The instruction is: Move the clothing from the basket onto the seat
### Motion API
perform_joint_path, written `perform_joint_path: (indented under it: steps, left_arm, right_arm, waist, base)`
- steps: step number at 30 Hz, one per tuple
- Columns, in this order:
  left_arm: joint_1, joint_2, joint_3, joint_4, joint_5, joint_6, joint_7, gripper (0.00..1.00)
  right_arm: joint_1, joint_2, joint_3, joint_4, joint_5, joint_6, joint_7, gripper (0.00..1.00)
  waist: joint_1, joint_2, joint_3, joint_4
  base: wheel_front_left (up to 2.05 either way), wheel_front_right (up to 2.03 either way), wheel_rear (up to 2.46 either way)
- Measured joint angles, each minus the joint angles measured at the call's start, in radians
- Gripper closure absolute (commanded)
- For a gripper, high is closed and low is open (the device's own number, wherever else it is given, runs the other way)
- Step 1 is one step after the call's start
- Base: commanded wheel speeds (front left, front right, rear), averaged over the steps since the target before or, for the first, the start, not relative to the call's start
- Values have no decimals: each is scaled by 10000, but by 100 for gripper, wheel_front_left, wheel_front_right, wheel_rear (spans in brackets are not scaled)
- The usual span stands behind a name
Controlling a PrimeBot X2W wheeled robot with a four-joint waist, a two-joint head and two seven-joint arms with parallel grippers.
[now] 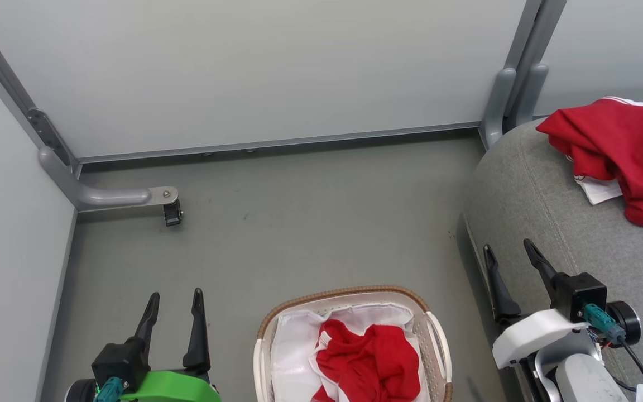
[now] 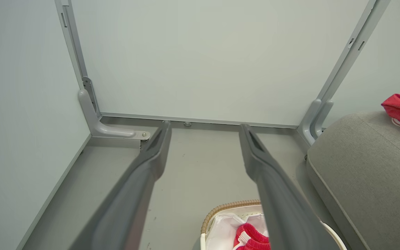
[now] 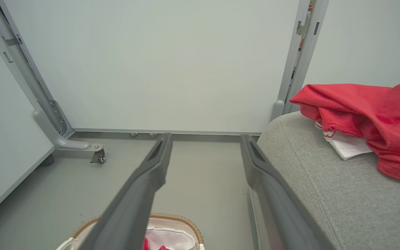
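- Two pieces of red clothing point(image 1: 367, 360); the second piece point(image 1: 623, 151) lies apart.
- One basket point(image 1: 349, 290).
- One white liner point(image 1: 293, 346).
- One grey seat point(image 1: 528, 184).
- Two grippers: left gripper point(image 1: 176, 293), right gripper point(image 1: 507, 245).

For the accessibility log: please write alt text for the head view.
A red garment lies crumpled in the white-lined basket on the grey floor, and a second red garment lies on the grey sofa at the right. The left gripper and right gripper stand open and empty, one on each side of the basket.
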Motion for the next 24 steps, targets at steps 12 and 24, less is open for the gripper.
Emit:
perform_joint_path:
  steps: [12,24]
  left_arm:
    - [-3,0,-19,-21,12,-2,0,0]
    - [-646,0,-598,391,612,-274,0,0]
  right_arm:
    - [0,0,-6,-6,4,0,0,0]
    - [-234,2,-230,-291,-127,0,0,0]
  waist:
    - [0,0,80,13]
    - [0,0,606,-58]
  base:
    - [0,0,0]
    - [0,0,0]
